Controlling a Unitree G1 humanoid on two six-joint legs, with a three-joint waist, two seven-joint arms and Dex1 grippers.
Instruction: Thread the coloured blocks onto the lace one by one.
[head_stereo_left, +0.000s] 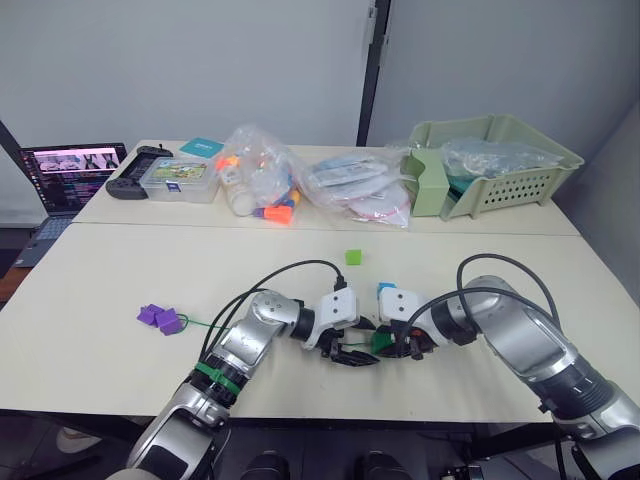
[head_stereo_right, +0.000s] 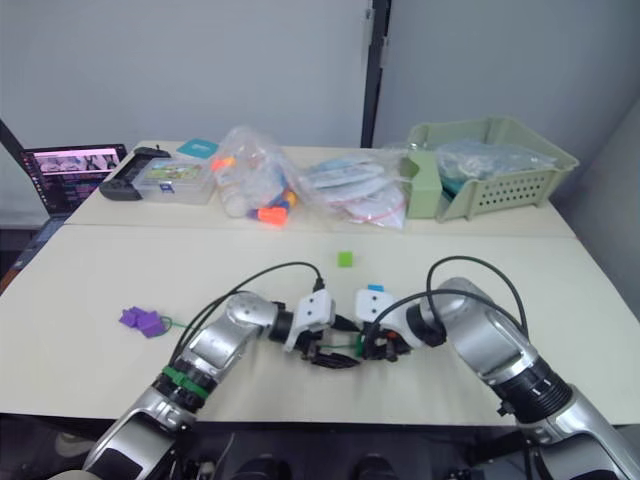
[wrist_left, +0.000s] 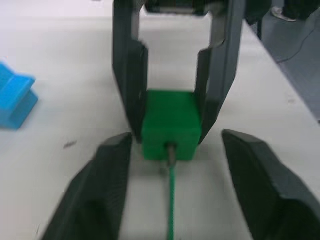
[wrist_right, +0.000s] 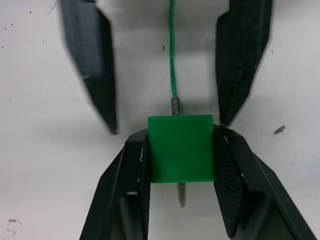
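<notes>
My right gripper (head_stereo_left: 392, 346) is shut on the dark green block (wrist_right: 181, 147), holding it just above the table near the front edge. The green lace (wrist_right: 173, 60) enters the block's hole, and its stiff dark tip (wrist_right: 181, 195) pokes out the other side. Facing it, my left gripper (head_stereo_left: 347, 353) is open, its fingers (wrist_left: 112, 190) on either side of the lace without touching it. The lace trails left to two purple blocks (head_stereo_left: 160, 319) lying together on the table. A blue block (head_stereo_left: 385, 290) sits just behind the grippers. Farther back lies a light green block (head_stereo_left: 353, 257).
Along the back of the table stand clear bags of toys (head_stereo_left: 262, 185), flat plastic packets (head_stereo_left: 352, 185) and a pale green basket (head_stereo_left: 500, 165). A clear box (head_stereo_left: 180, 180), a black controller (head_stereo_left: 135, 175) and a laptop (head_stereo_left: 70, 175) are at the back left.
</notes>
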